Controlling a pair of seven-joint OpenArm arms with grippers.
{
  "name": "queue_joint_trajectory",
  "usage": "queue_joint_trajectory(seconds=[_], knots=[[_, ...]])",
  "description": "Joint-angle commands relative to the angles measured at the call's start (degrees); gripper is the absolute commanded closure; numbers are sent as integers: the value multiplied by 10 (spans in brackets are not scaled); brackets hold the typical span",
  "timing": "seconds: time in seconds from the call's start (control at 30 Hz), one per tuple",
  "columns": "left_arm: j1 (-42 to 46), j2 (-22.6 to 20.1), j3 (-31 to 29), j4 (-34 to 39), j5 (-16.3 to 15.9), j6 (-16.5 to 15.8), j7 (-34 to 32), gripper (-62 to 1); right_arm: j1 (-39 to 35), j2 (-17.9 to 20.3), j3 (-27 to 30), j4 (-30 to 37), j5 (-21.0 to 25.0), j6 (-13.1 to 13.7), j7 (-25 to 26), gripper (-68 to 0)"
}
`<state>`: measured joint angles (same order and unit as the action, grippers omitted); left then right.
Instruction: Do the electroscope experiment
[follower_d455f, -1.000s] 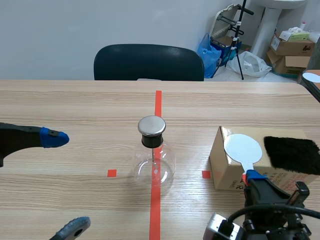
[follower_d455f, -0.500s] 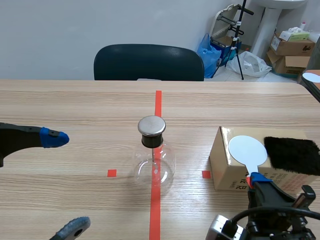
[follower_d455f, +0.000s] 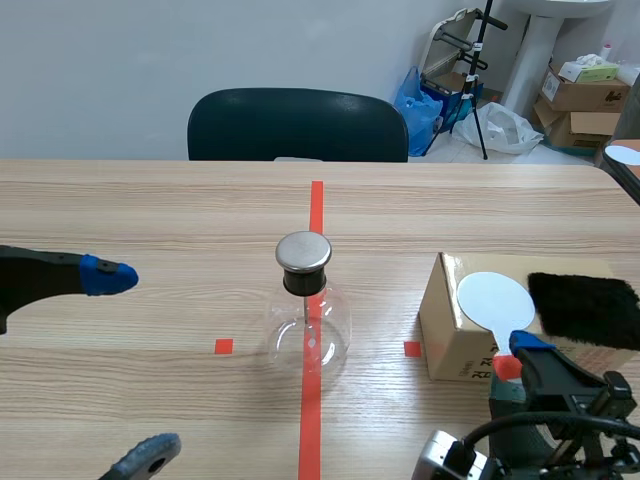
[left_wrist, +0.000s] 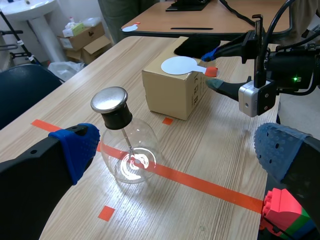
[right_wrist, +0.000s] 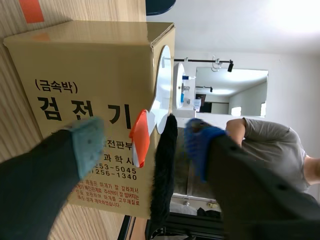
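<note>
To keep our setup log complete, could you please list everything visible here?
Clear glass flask electroscope with metal cap: one, clear and silver, on the red tape line, mid-table.
Brown cardboard box: one, brown, on the table right of the flask.
White round paddle with orange handle: one, white, on the box top, handle overhanging.
Black furry cloth: one, black, on the box beside the paddle.
Dark chair: one, dark, behind the table.
Wooden table: one, light, under everything.
Left pincer: one, black, open, left of the flask.
Right pincer: one, black, open, straddling the paddle's handle.
</note>
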<state>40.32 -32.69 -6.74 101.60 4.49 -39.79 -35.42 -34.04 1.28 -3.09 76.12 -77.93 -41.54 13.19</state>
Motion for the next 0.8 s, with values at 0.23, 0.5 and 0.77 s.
queue_joint_trajectory(seconds=[0.23,0.5,0.77], knots=[[0,2,2,1,-8,-1,-8,-623,-2,1,4,10,14,-33,-2,-679],[0,1,2,1,-8,-1,-8,-623,-2,1,4,10,17,-33,0,-679],[0,1,2,1,-8,-1,-8,-623,-2,2,4,10,17,-33,0,-679]])
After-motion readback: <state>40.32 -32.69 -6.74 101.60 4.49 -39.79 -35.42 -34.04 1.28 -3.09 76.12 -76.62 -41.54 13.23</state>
